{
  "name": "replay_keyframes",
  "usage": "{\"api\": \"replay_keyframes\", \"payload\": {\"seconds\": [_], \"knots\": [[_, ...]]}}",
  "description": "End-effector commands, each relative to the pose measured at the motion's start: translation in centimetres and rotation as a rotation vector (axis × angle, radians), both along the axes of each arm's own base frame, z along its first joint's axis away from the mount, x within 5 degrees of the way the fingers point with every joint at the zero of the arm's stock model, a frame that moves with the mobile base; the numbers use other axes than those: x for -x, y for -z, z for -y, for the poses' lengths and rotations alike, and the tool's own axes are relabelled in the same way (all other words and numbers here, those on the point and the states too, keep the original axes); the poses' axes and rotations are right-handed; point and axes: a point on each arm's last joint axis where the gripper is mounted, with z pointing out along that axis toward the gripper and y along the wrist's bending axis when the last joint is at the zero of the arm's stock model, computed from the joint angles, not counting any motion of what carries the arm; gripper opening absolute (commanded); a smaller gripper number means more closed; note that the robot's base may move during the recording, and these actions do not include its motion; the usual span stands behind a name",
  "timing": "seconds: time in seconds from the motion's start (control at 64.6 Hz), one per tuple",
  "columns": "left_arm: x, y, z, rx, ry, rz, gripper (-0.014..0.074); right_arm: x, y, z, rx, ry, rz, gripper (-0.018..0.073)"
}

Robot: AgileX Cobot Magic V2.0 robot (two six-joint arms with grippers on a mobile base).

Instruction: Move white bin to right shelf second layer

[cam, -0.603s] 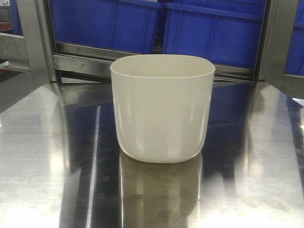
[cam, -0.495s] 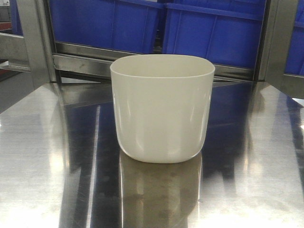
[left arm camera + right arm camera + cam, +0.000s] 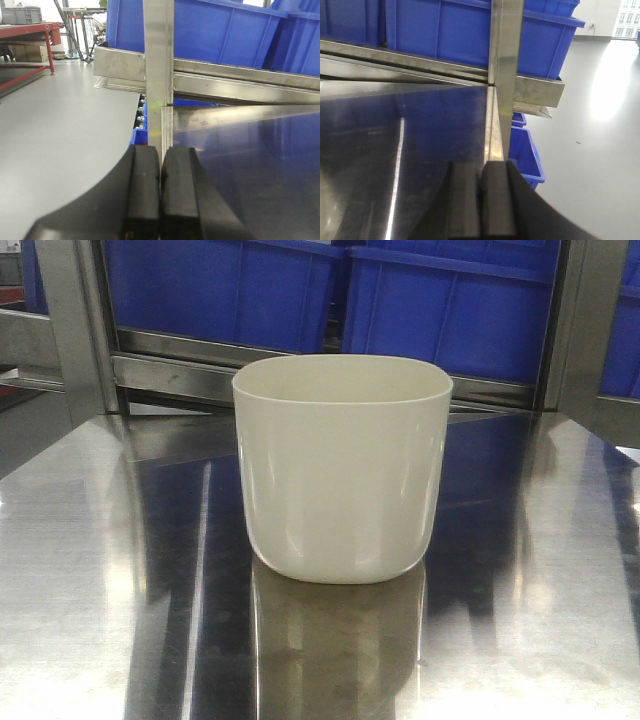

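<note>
Steel tabletop: white bin centre, untouched. Left gripper, right gripper: closed, empty. Risk: glossy tapered walls slipping.

Bright, even indoor light; pictures mostly sharp. The mirror-like steel tabletop carries pale glare streaks and a dim reflection of the glossy cream-white plastic tub, itself marked with soft vertical highlights. In the right wrist view, window light blows out the smooth grey floor.
</note>
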Motion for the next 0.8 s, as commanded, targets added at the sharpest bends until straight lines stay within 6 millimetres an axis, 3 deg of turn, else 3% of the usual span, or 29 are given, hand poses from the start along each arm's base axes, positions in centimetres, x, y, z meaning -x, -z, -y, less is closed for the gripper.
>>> {"api": "replay_keyframes", "payload": {"seconds": [0.0, 0.603, 0.789], "knots": [[0.0, 0.4, 0.0, 0.016, 0.003, 0.057, 0.0085, 0.2, -1.5, 0.0, 0.009, 0.005, 0.131, 0.0048], [0.0, 0.4, 0.0, 0.016, 0.003, 0.057, 0.0085, 0.3, -1.6, 0.0, 0.006, 0.005, 0.138, 0.0048], [0.0, 0.4, 0.0, 0.016, 0.003, 0.057, 0.0085, 0.7, -4.0, 0.0, 0.007, 0.001, 0.137, 0.0048]]}}
